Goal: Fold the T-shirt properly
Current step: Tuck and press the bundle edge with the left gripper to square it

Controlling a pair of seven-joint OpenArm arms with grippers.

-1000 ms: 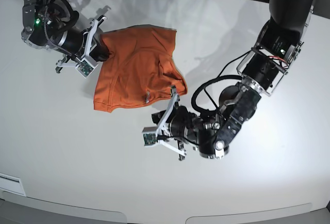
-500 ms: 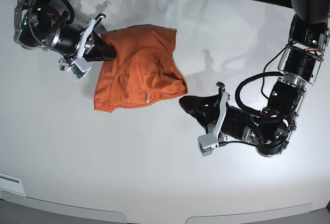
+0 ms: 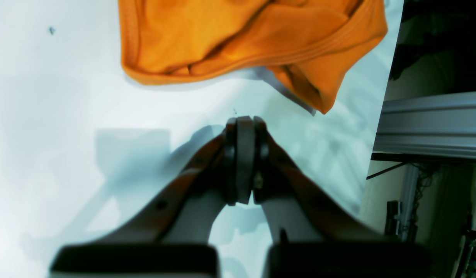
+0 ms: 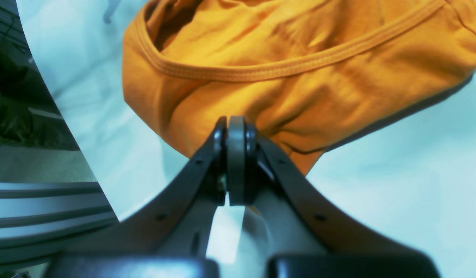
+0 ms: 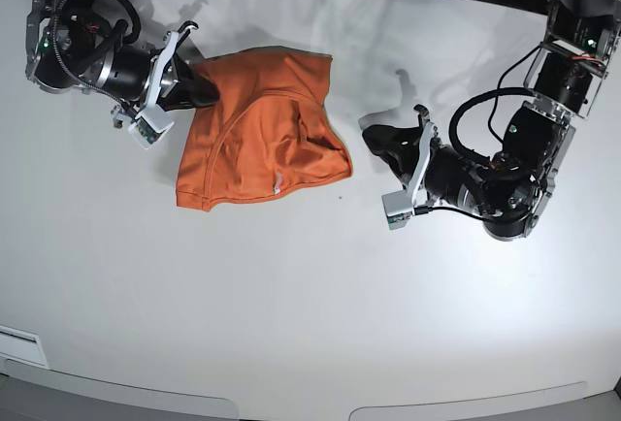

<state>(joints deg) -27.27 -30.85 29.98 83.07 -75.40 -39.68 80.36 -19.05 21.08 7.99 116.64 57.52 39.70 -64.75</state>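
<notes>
Both pincers are pressed together. Our left pincer (image 5: 374, 137) has let go of the T-shirt (image 5: 260, 130) and pulled back, empty; our right pincer (image 5: 202, 92) hovers above the shirt's edge. The shirt lies bunched on the table (image 5: 291, 295), so we judge the fold unfinished.

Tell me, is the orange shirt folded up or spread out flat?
Folded up, but messily. The T-shirt lies in a rumpled, doubled-over bundle on the table, layers overlapping, no sleeves spread out.
</notes>
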